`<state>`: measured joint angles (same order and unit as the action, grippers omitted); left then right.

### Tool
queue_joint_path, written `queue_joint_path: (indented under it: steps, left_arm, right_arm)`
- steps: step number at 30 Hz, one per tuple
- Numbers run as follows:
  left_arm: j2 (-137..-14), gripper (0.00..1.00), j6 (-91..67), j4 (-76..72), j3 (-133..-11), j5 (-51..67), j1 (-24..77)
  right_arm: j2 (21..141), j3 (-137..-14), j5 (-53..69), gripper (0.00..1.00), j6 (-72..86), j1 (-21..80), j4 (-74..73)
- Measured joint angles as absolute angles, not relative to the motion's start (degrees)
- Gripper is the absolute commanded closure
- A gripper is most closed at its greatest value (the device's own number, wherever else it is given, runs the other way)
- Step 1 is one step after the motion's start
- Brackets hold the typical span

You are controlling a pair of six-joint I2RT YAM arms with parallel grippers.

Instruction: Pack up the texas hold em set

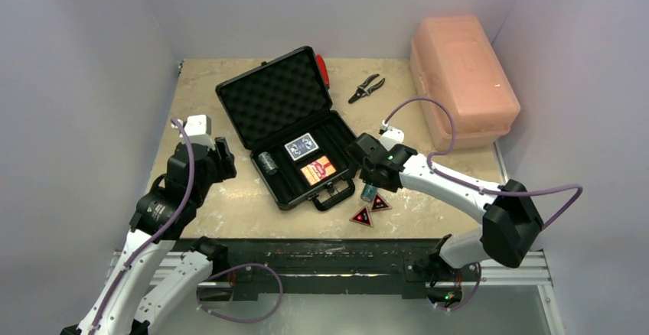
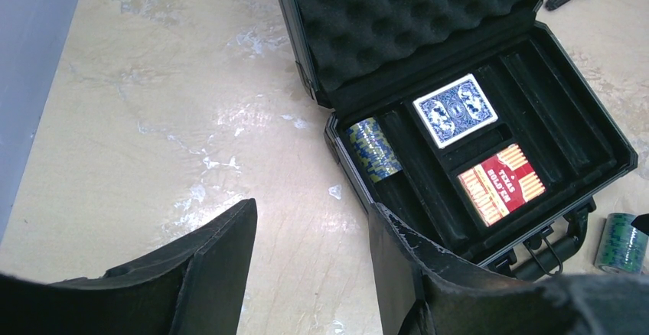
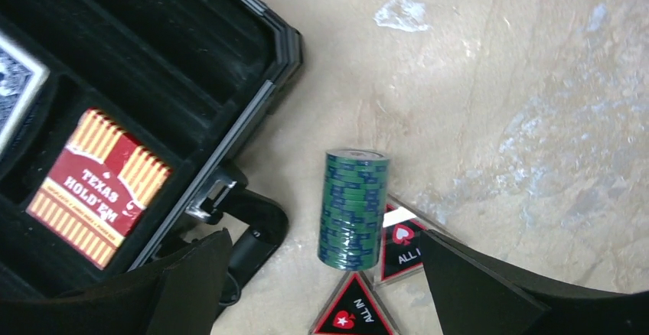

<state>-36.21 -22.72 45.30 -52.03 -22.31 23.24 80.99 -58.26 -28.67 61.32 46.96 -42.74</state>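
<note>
The black briefcase (image 1: 269,95) lies open mid-table, foam lid up. Its tray holds a blue deck (image 1: 301,147), an orange-red deck (image 1: 318,170) and one teal chip roll (image 1: 266,159). A second chip roll (image 3: 352,209) lies on its side on the table by the case handle (image 3: 252,228), next to two red-black triangles (image 3: 353,312) (image 3: 399,247). My right gripper (image 3: 325,235) is open and straddles that roll, with a gap on each side. My left gripper (image 2: 312,206) is open over bare table left of the case, holding nothing.
A large pink plastic box (image 1: 463,79) fills the back right corner. Pliers (image 1: 367,88) lie behind the case, and a red-handled tool (image 1: 323,69) sticks out behind the lid. Walls close in on three sides.
</note>
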Motion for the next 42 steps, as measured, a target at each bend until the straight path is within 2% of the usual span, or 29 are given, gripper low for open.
queue_joint_path:
  steps: [15,27,42]
  left_arm:
    - [-36.1,0.45,-22.7,45.3,-52.0,-22.3,23.2]
    - [-36.1,0.45,-22.7,45.4,-52.0,-22.3,23.2]
    - [-36.1,0.45,-22.7,45.5,-52.0,-22.2,23.2]
  right_arm:
    - [83.9,-55.0,-24.2,0.26,66.9,43.4,-42.3]
    - [87.2,-54.0,-22.8,0.38,66.8,42.2,-40.2]
    - [89.9,-53.9,-22.7,0.44,66.4,42.0,-38.2]
